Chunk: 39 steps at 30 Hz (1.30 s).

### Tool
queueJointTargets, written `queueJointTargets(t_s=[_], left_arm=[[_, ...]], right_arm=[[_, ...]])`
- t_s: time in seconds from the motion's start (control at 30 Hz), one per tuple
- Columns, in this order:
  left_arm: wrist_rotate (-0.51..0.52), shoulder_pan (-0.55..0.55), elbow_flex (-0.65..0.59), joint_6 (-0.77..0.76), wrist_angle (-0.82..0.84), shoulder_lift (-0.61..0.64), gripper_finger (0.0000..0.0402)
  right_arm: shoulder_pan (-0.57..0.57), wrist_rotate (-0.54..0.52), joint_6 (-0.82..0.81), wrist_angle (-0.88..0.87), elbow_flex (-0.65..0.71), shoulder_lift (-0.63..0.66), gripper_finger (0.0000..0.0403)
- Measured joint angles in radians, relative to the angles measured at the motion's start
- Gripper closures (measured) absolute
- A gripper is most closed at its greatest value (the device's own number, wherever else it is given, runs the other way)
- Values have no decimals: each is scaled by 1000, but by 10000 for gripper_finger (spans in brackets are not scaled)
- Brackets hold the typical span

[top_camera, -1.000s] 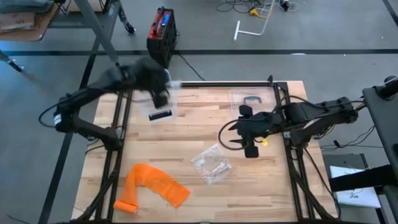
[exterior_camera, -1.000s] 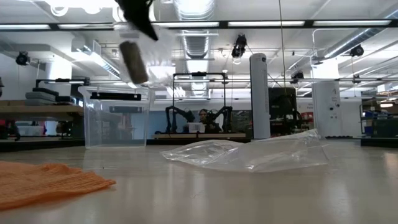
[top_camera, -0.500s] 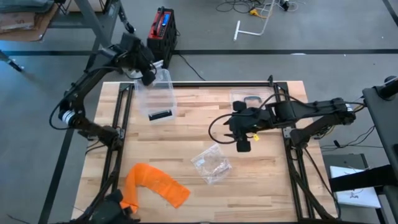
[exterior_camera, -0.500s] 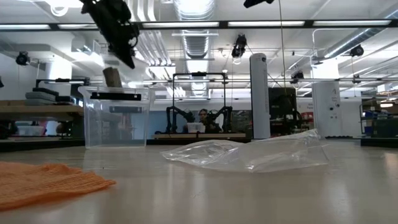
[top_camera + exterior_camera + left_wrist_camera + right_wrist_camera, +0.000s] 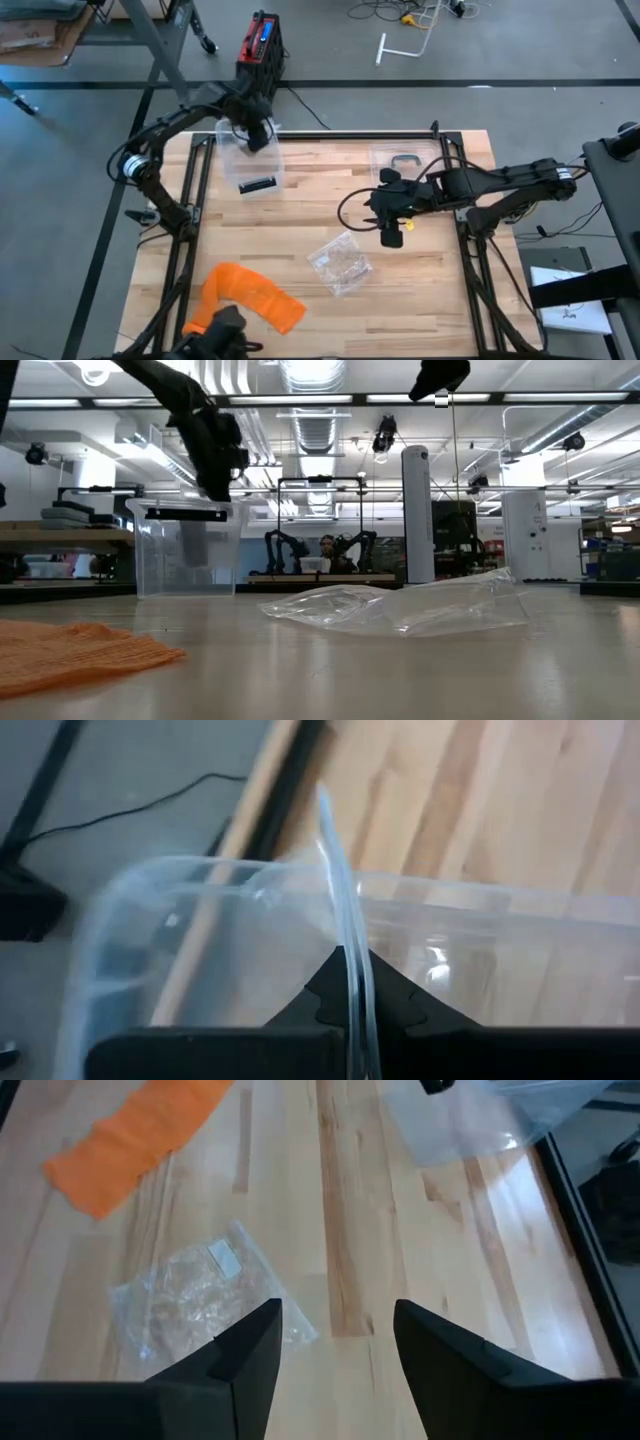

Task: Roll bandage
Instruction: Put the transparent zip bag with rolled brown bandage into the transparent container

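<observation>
Orange bandage (image 5: 245, 298) lies unrolled at lower left of the high view, long axis running diagonally. Right gripper (image 5: 391, 226), jaws apart and empty, hovers at centre right; left gripper (image 5: 253, 137), clamped on a clear plastic bag, sits upper left; neither is close

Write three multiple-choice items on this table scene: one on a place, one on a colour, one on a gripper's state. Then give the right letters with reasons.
1. Where does the bandage lie?
A. in the clear bin
B. near the table's front left corner
C. under the right arm

2. What colour is the bandage?
A. orange
B. white
C. blue

3. What is the left gripper doing?
A. hanging open over the plastic bag
B. holding the bandage
C. shut on a clear plastic bag

Key: 1 B, the high view shows it there. 2 A, plainly orange. 3 C, the left wrist view shows the bag pinched between the fingers.
</observation>
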<state>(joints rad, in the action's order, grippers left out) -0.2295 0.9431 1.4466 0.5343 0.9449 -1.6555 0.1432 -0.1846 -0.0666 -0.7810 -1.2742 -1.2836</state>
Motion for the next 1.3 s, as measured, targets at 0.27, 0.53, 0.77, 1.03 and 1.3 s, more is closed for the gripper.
queueJointTargets(t_s=[0.27, 0.53, 0.77, 1.03, 1.3], left_arm=[[-5, -51, -141, 3, -215, -16, 401], [-85, -142, -201, -70, -432, -16, 401], [-159, -234, -104, -89, -486, -15, 401], [-226, -122, 18, 133, -317, -16, 401], [-260, -81, 28, 323, -312, -59, 401]], right_arm=[[0, 0, -30, 34, 43, 1, 219], [0, 0, -29, 39, 45, 1, 220], [-4, -1, 11, 47, 46, 2, 221], [-6, 0, -19, 59, 47, 2, 223], [-13, -1, -22, 122, 48, -1, 229]])
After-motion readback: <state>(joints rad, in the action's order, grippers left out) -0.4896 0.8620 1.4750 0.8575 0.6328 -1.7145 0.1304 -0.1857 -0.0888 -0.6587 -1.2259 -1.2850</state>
